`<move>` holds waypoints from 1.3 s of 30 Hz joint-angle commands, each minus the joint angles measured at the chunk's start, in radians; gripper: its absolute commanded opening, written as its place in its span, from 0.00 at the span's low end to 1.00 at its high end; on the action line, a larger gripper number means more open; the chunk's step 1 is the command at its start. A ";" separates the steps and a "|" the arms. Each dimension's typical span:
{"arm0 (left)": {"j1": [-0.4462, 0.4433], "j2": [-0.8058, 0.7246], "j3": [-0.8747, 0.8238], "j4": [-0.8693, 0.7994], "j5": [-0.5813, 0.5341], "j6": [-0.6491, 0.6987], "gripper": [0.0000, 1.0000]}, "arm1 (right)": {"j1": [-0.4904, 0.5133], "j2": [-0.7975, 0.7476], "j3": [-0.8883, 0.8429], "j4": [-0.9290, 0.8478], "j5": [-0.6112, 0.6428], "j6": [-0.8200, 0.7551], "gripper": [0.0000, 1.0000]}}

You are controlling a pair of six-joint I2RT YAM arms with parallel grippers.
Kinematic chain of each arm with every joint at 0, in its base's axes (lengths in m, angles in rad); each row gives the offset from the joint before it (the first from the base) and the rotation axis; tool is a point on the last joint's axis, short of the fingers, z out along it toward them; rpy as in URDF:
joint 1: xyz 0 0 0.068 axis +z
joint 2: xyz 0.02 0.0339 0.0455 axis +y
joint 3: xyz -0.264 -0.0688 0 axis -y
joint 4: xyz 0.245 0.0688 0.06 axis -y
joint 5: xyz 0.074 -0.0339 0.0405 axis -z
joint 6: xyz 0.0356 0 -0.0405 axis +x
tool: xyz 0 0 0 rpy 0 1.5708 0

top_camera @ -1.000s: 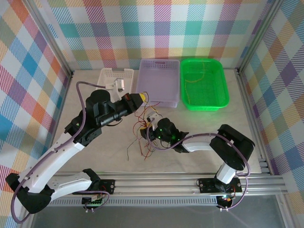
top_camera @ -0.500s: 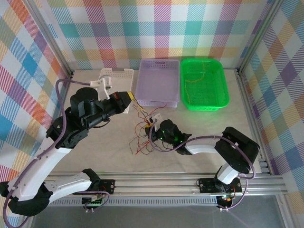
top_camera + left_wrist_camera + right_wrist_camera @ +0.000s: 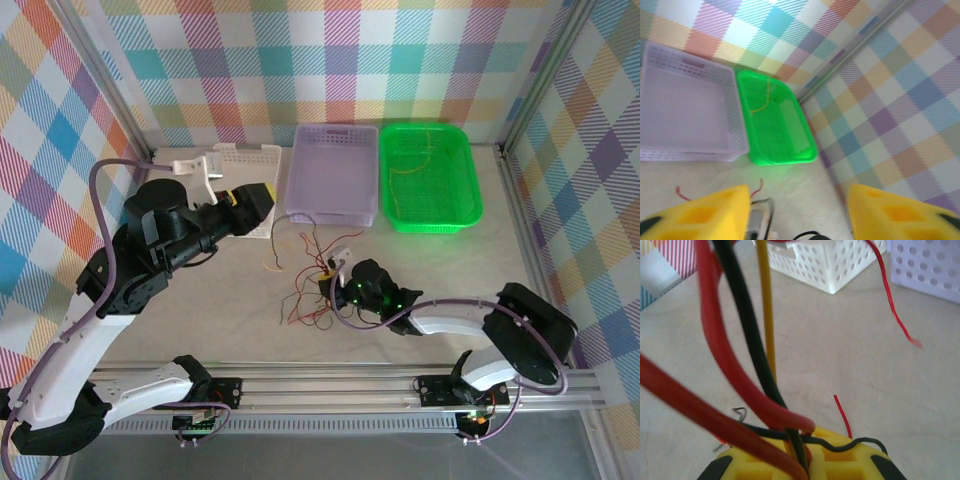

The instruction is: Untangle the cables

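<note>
Your right gripper is pressed together on the cables — red, black and yellow strands rise from between its fingers. The rest of the tangle lies on the table, just beside and under that tool. Your left gripper stands spread — the tangle lies beyond its tips, apart from it.

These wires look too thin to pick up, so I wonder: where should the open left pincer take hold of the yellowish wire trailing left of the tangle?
Likely near its loose far end, away from the right pincer, which is shut on the cables. The yellowish wire seems to arch through the air above the table, so the left pincer should come in astride it.
</note>
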 commanded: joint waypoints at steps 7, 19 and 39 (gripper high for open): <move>0.005 -0.085 -0.286 0.195 0.283 0.036 0.89 | -0.034 -0.256 0.023 -0.141 -0.118 0.002 0.00; 0.001 -0.192 -0.629 0.429 0.466 -0.014 0.95 | -0.102 -0.391 0.038 -0.200 -0.234 0.007 0.00; -0.078 -0.081 -0.768 0.598 0.626 -0.004 0.82 | -0.157 -0.362 0.090 -0.138 -0.398 0.075 0.00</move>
